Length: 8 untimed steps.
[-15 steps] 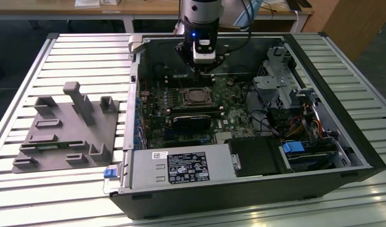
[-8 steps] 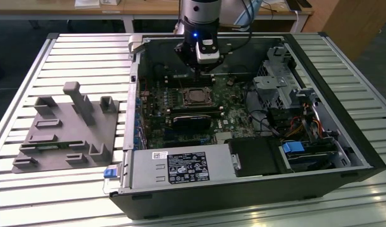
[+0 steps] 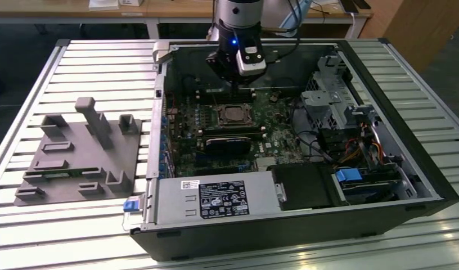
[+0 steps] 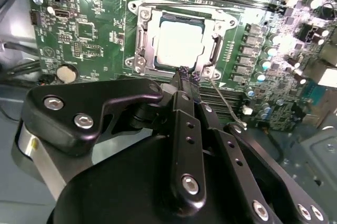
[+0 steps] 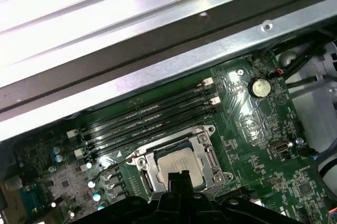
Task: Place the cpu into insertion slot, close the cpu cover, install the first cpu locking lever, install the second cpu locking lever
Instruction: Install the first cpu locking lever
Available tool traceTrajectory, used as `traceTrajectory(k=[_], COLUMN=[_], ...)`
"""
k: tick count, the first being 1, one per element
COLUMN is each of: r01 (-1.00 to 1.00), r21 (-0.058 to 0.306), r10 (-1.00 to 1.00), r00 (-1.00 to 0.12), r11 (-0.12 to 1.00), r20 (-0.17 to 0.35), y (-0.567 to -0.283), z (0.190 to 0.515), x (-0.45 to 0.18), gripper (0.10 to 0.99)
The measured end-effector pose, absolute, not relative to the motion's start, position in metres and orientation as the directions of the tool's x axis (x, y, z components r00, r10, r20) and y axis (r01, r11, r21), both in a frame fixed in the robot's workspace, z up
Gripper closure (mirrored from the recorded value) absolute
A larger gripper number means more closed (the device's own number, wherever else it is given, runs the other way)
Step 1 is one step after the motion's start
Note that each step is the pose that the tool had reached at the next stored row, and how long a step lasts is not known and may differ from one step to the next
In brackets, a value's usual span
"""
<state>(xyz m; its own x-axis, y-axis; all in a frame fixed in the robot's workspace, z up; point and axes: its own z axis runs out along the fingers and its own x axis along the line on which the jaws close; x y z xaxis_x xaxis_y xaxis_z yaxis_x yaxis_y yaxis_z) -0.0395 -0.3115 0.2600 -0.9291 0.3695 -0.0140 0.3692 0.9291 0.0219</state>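
plainly deep inside the open black computer case (image 3: 289, 236) on the pale slatted desk (image 3: 87, 62), with the black two-fingered tool (image 4: 187, 74) closed, fingertips (image 4: 182, 72) pressed together, tip right at the edge of the small square black-rimmed insertion slot (image 4: 154, 58) in the green circuit board (image 4: 84, 29). seated flat in that slot, the small square silvery-topped cpu (image 4: 179, 42). folded down around it, the thin silvery metal cpu cover (image 4: 142, 40), square window framing the chip. just beside the fingertips, a thin metal lever rod (image 4: 224, 103) slanting away from the slot's corner. at the exterior view's left on the desk, a grey moulded fixture (image 3: 79, 152), just beside the case.
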Motion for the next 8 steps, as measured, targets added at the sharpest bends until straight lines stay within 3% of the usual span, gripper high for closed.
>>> traceTrajectory(k=[8], r01=[0.261], r21=[0.02], r10=[0.261], r00=[-0.965], r11=[0.965], r20=[-0.007], y=[-0.3115], z=[0.2596], x=[-0.0395], gripper=[0.98])
